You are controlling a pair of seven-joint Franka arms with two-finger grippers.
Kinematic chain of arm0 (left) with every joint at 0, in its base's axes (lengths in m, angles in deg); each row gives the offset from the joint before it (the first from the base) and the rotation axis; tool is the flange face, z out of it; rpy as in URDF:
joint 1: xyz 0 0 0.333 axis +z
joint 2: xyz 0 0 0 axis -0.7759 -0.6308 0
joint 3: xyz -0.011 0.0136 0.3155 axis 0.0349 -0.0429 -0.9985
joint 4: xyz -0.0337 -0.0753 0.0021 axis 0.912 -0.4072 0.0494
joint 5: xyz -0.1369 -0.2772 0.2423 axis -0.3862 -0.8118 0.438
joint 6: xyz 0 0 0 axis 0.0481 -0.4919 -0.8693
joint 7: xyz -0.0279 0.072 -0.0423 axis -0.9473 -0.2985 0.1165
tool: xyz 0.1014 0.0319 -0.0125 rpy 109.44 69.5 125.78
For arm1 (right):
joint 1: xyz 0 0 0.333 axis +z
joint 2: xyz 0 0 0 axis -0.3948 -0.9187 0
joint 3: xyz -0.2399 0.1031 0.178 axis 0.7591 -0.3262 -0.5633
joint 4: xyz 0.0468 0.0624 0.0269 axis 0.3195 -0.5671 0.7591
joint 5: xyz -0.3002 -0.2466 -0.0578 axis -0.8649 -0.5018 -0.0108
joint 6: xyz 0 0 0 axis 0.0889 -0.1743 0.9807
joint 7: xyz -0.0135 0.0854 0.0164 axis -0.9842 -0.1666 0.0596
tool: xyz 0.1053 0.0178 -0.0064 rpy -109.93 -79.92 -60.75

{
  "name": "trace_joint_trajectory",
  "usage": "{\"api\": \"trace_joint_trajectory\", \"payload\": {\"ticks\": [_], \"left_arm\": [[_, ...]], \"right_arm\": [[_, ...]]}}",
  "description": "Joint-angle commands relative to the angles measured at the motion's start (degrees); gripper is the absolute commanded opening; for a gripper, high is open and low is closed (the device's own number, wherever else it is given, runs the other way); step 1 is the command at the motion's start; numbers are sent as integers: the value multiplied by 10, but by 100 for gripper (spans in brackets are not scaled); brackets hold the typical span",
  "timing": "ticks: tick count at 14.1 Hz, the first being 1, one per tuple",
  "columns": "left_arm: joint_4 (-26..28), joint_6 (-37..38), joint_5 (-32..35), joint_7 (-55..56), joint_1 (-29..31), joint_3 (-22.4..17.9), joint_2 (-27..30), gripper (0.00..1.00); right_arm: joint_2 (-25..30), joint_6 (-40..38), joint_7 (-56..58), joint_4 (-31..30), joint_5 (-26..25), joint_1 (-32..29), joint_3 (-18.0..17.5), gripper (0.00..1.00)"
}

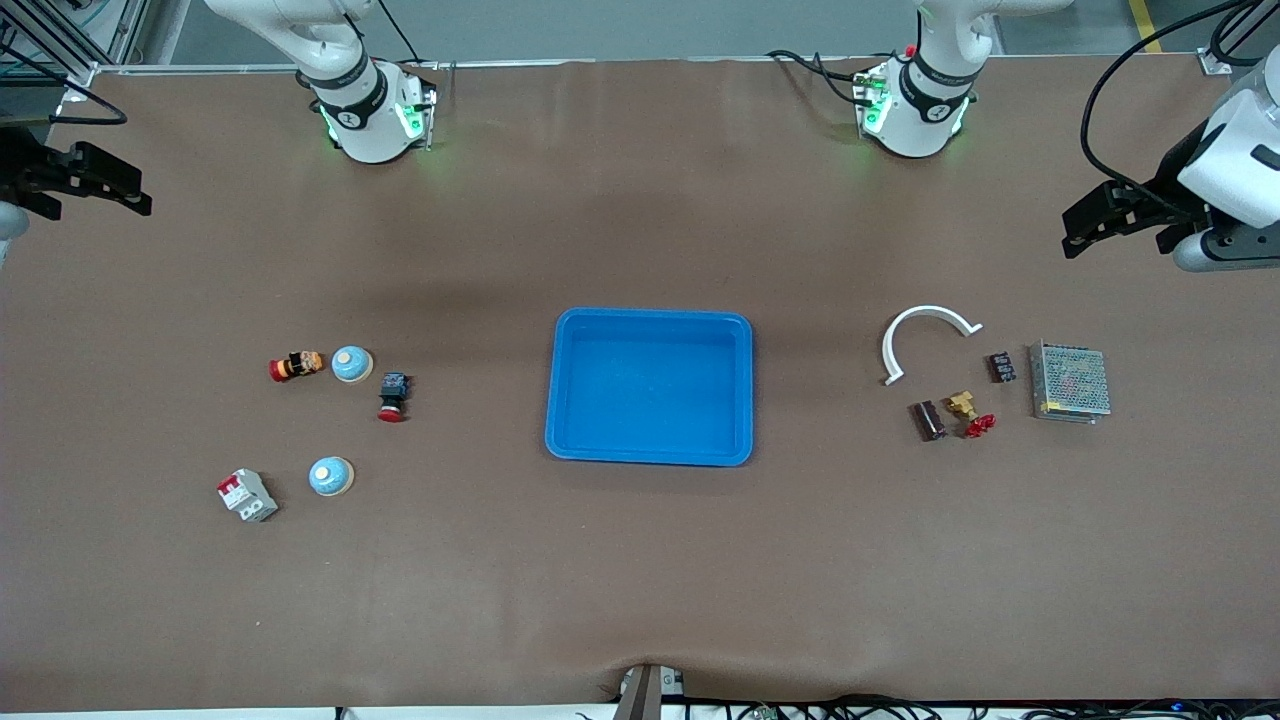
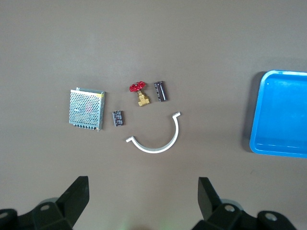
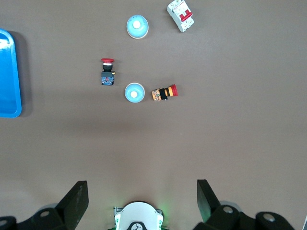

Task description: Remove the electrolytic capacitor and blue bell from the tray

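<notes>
The capacitor [image 1: 928,420], a short dark cylinder, lies on the brown table toward the left arm's end; it also shows in the left wrist view [image 2: 160,91]. Two light blue dome bells [image 1: 352,363] [image 1: 330,476] sit toward the right arm's end, and both show in the right wrist view [image 3: 135,92] [image 3: 137,26]. A blue tray [image 1: 650,390] is at the table's middle. My left gripper [image 1: 1075,232] [image 2: 143,184] hangs open and empty, high over its end of the table. My right gripper [image 1: 125,185] [image 3: 142,188] hangs open and empty over the other end.
Around the capacitor lie a brass valve with a red handle [image 1: 968,412], a small black component [image 1: 1001,366], a white curved piece [image 1: 925,335] and a metal mesh box [image 1: 1070,382]. Near the bells lie two red push buttons [image 1: 296,366] [image 1: 393,395] and a red-white breaker [image 1: 247,494].
</notes>
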Motion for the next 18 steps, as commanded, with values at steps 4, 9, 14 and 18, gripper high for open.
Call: {"api": "trace_joint_trajectory", "payload": {"ticks": [4, 9, 14, 18], "left_arm": [[-2, 8, -1, -6, 5, 6, 7, 100], [-2, 8, -1, -6, 5, 6, 6, 100], [-2, 8, -1, -1, 6, 5, 6, 100], [-1, 8, -1, -1, 7, 3, 6, 100]], "right_arm": [[13, 8, -7, -19, -1, -14, -8, 100], [15, 8, -9, -22, 13, -14, -8, 100], [15, 7, -8, -22, 18, -15, -8, 100], [15, 7, -8, -23, 18, -15, -8, 100]]}}
